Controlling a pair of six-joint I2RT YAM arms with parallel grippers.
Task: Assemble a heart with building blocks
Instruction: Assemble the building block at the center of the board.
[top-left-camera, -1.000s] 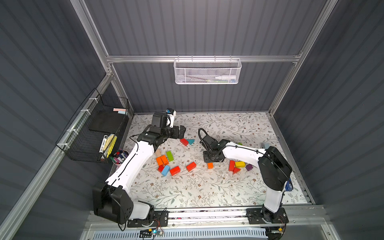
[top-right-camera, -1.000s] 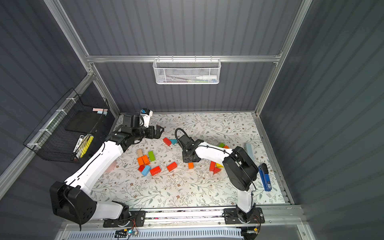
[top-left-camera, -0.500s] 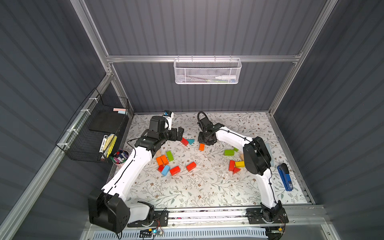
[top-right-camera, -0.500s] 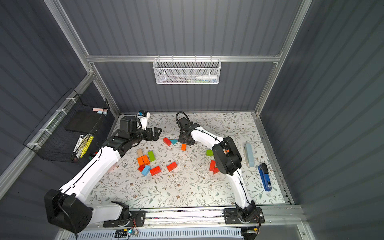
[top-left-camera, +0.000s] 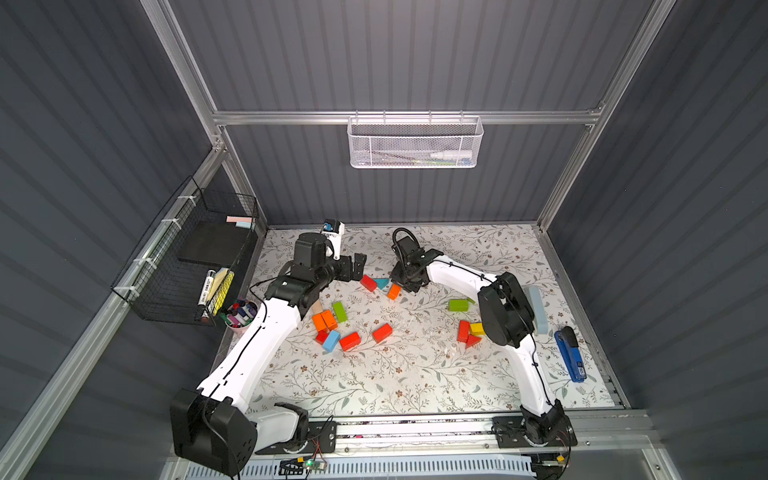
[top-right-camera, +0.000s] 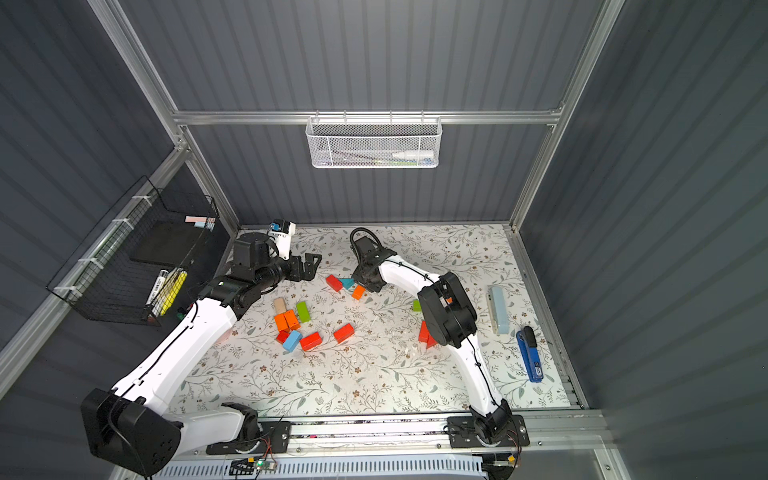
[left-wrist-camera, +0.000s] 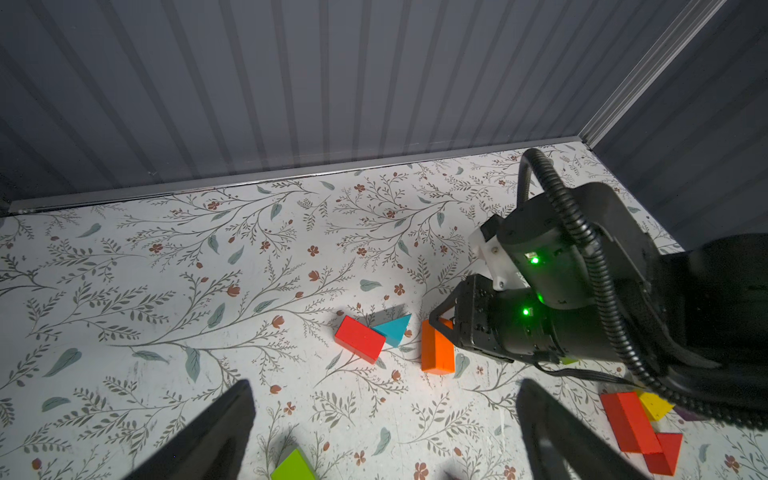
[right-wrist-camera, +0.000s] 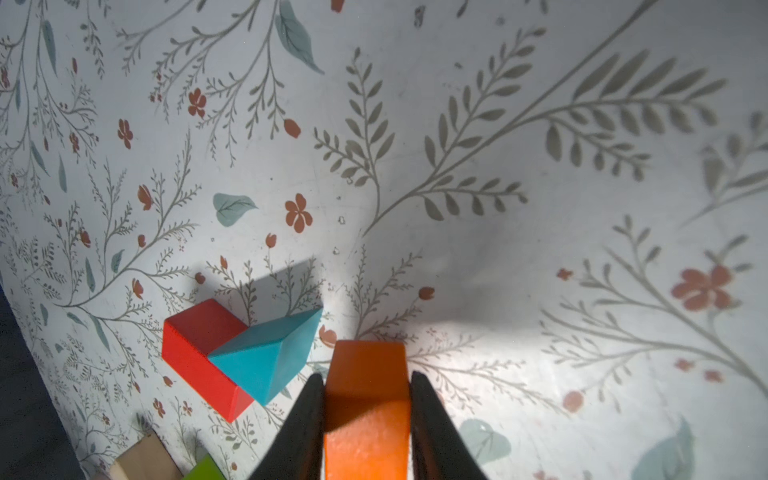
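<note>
Right pincer (right-wrist-camera: 365, 376) clamped narrow on orange block (right-wrist-camera: 365, 436), block held upright at tabletop (top-left-camera: 415, 374) (contact with surface unclear), just beside teal wedge (right-wrist-camera: 266, 357). Wedge touched red brick (right-wrist-camera: 195, 336). Left pincer (top-left-camera: 356, 266) spread wide, empty, near red brick. Other blocks lay scattered: mixed cluster (top-left-camera: 332, 326) by left arm, green brick (top-left-camera: 458, 304), red and yellow pieces (top-left-camera: 469, 332) by right arm.
</note>
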